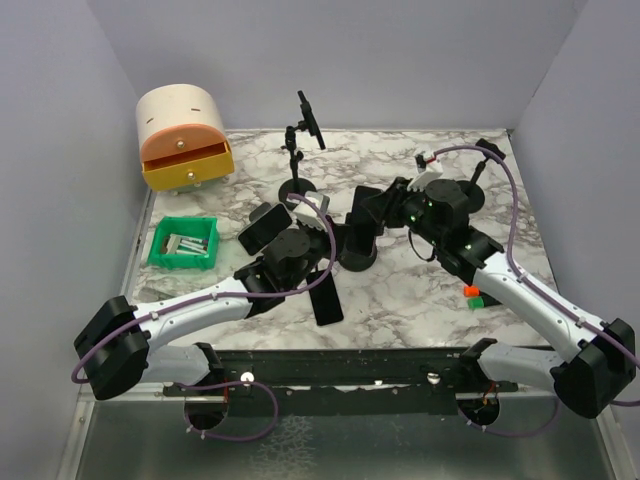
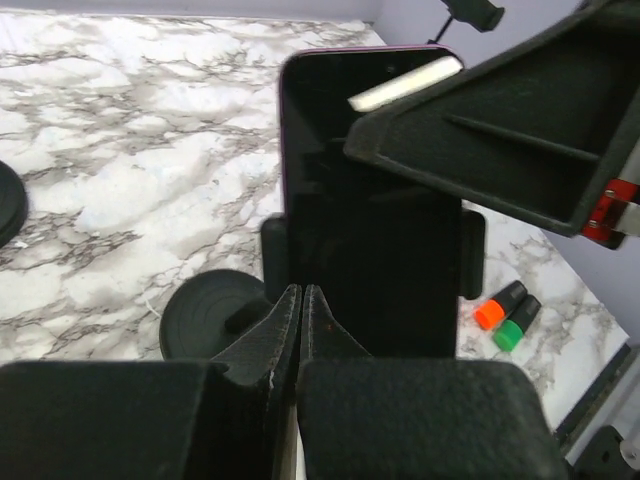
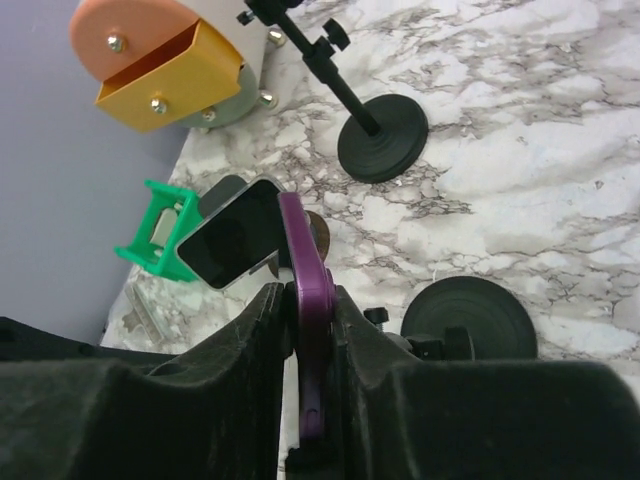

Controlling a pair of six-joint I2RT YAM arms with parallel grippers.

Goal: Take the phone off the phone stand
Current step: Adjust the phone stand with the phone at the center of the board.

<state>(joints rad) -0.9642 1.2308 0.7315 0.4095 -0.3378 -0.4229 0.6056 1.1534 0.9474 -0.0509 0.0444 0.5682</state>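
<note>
Right tool [image 3: 308, 296] pinching purple phone [image 3: 303, 245] edge; left tool [image 2: 302, 318] clenched empty; phone stand [image 2: 274, 255] mostly hidden behind phone.

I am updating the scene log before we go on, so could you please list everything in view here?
Phone: one, purple-edged, dark screen, clamped in the centre stand.
Second phone, apparently: one, silver-edged, beside the left arm.
Stands: at least three, black; one centre, two at the back, empty.
Flat black slab: one, centre front; unclear what.
Drawer box: one, cream, orange-yellow drawer open, back left.
Bin: one, green, left side, small grey items inside.
Markers: two, orange-tipped and green-tipped, right side.
Table: one, white-grey marble.
Arms: two, white and black.
Left end effector: shut, before the centre stand.
Right end effector: closed on the phone's upper part.
</note>
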